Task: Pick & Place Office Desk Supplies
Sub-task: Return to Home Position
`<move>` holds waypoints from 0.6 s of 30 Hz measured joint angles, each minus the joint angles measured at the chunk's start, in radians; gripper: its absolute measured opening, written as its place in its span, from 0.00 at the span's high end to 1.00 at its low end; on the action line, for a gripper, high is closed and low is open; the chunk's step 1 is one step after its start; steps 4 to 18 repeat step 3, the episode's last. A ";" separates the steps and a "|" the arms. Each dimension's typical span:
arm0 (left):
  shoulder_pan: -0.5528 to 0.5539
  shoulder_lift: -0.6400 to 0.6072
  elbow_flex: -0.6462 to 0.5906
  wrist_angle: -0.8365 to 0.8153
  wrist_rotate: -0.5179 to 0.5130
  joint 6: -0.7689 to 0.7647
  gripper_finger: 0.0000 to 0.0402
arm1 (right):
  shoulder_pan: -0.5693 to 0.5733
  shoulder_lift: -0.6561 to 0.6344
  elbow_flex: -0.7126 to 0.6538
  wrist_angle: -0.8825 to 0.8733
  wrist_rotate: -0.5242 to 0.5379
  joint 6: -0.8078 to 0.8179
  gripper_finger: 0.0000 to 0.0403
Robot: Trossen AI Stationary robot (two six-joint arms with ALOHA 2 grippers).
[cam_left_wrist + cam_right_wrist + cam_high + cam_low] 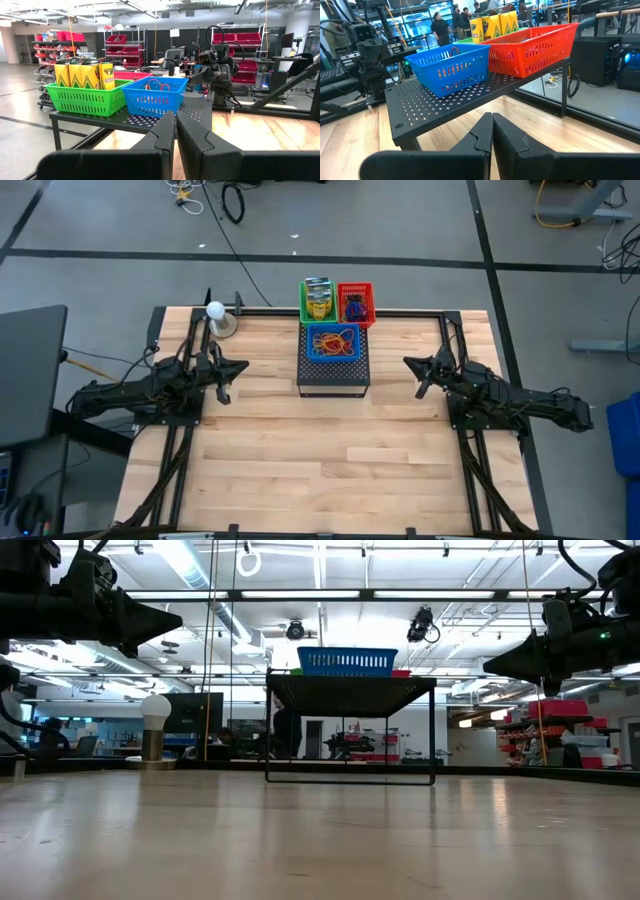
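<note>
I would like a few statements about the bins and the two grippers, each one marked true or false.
1. The blue bin holds rubber bands. True.
2. The green bin is empty. False: it holds boxes.
3. The red bin stands on the shelf. True.
4. The left gripper holds a rubber band. False: it is shut on nothing.
5. The right gripper hangs over the blue bin. False: it is beside the shelf, apart from it.
</note>
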 joint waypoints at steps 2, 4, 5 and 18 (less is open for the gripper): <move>0.000 0.000 0.000 0.000 0.000 0.000 0.94 | 0.000 0.000 0.000 0.000 0.000 0.000 0.95; 0.000 0.000 0.000 0.000 0.000 0.000 0.94 | 0.000 0.000 0.000 0.000 0.000 0.000 0.95; 0.000 0.000 0.000 0.000 0.000 0.000 0.94 | 0.000 0.000 0.000 0.000 0.000 0.000 0.95; 0.000 0.000 0.000 0.000 0.000 0.000 0.94 | 0.000 0.000 0.000 0.000 0.000 0.000 0.95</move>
